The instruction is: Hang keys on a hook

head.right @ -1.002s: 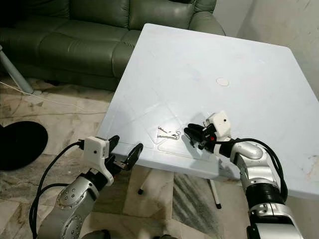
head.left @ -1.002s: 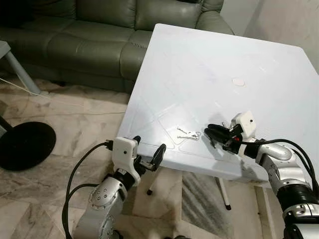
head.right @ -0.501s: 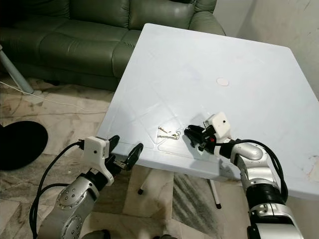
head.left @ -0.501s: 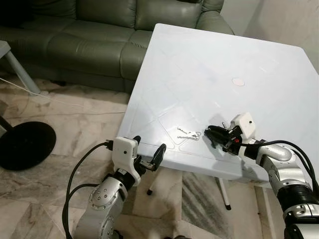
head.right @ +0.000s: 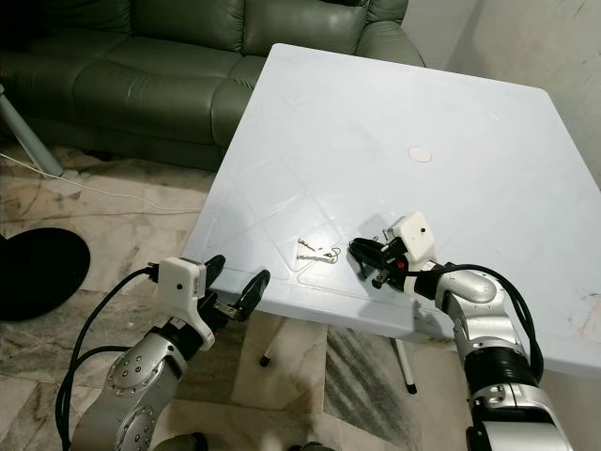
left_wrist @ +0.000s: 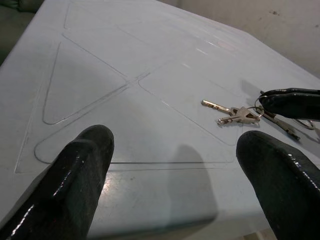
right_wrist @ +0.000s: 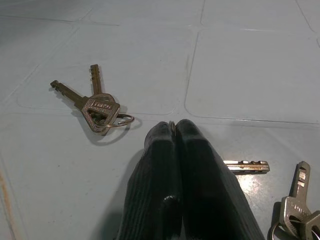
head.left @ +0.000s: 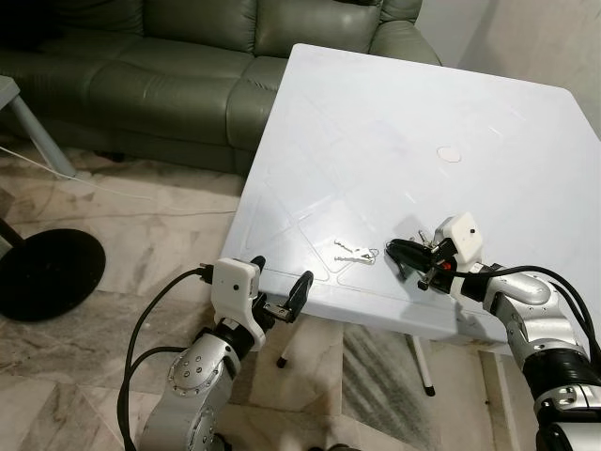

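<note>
A pair of brass keys on a ring (head.left: 355, 253) lies flat on the white table (head.left: 376, 141) near its front edge, also in the right wrist view (right_wrist: 97, 102). My right gripper (head.left: 394, 250) rests on the table just right of them. It is shut, pinching the thin ring of a second key bunch (right_wrist: 295, 215), whose keys trail under the fingers (right_wrist: 200, 190). The left wrist view shows those black fingertips (left_wrist: 292, 100) beside the loose keys (left_wrist: 232, 112). My left gripper (head.left: 279, 282) stands open at the table's front edge, holding nothing.
A green leather sofa (head.left: 178, 66) stands behind the table's left side. On the marble floor to the left is a black round base (head.left: 42, 272). A small round mark (head.left: 452, 153) sits on the far tabletop. The table's legs (head.left: 423, 362) stand below.
My right gripper has stayed in place beside the loose keys. The left arm and the loose keys have not moved.
</note>
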Controlling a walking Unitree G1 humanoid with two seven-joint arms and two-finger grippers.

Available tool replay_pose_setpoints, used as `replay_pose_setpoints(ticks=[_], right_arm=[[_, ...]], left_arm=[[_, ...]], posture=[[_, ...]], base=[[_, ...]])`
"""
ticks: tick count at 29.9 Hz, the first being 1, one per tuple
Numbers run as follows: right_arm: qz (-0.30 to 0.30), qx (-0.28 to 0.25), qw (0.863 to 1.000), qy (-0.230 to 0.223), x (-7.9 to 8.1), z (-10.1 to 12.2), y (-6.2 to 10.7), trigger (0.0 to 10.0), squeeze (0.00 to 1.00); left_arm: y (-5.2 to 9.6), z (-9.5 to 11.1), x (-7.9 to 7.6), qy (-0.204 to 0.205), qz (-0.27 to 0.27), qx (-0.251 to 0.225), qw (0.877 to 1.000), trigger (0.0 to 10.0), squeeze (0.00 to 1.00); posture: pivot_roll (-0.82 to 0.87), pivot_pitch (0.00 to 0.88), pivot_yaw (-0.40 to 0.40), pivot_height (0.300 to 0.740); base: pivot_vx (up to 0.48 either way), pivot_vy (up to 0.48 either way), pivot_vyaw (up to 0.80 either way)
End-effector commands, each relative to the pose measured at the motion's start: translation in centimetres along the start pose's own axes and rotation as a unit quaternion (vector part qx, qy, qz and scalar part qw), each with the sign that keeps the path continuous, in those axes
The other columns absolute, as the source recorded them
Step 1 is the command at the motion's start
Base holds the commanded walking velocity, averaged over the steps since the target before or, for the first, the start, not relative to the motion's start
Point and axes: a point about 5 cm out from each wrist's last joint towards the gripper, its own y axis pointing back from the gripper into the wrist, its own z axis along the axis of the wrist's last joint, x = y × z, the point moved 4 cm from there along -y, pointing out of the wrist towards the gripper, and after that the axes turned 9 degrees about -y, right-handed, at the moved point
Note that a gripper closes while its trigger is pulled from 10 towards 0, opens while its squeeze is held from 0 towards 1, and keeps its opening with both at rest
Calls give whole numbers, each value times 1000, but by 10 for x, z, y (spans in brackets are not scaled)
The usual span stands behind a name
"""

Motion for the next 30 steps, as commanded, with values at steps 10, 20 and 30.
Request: replay_pose_setpoints(ticks=[10, 20, 30], right_arm=[[-39, -86, 993, -68, -6, 13, 3, 10000, 0], [-67, -177, 973, -130, 2, 18, 5, 10000, 0], [-143, -259, 946, -133, 5, 33, 12, 10000, 0]], left_arm=[[-1, -5, -3, 14, 2, 10, 1000, 10000, 0], [-9, 0, 0, 6, 3, -2, 1000, 10000, 0], [-21, 14, 10, 0, 27, -34, 999, 10000, 0]], posture=[[41, 162, -111, 740], [37, 128, -109, 740], [33, 83, -105, 740]], base=[[0, 0, 0], [0, 0, 0], [0, 0, 0]])
